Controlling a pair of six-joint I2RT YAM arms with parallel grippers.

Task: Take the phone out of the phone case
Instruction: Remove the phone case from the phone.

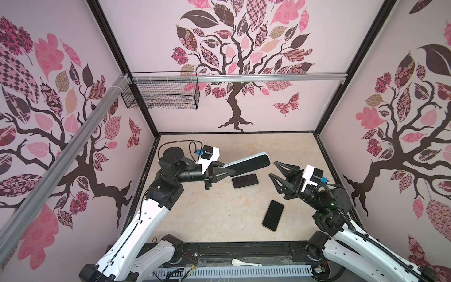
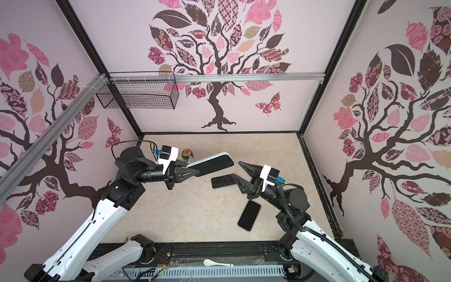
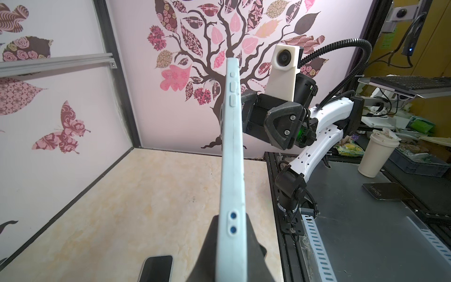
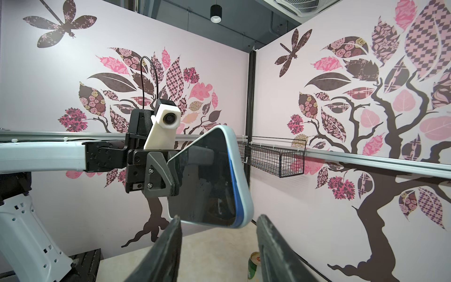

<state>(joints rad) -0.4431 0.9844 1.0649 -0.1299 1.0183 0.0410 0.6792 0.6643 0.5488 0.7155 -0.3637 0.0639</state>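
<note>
Holds phone (image 1: 252, 166), in pale-blue case (image 3: 231, 158), up off table (image 1: 195, 214) with left gripper (image 1: 228, 171), jaws pinched on screen and back at one short end. Aims free end at right gripper (image 1: 272, 168): jaws spread, just beside that end, not touching.

Reads as a light, stiff slab in a soft, rubbery shell. Expect slick glass, poor for pad friction; expect case rim to flex and peel from a corner. Treat as fragile: a slip from here means hard table, or the two bare phones (image 1: 244, 181) lying flat below.

Shows, in right wrist view, a darker blue band between glass and case rim along one long edge; cannot tell whether lifted there or merely the phone's frame.

Suggests taking hold at the case lip near a free corner with right gripper and peeling back, not squeezing glass and case together. Flags a snag: left jaws clamp through case and phone alike, so likely pins phone in; may call for a regrip on case alone.
</note>
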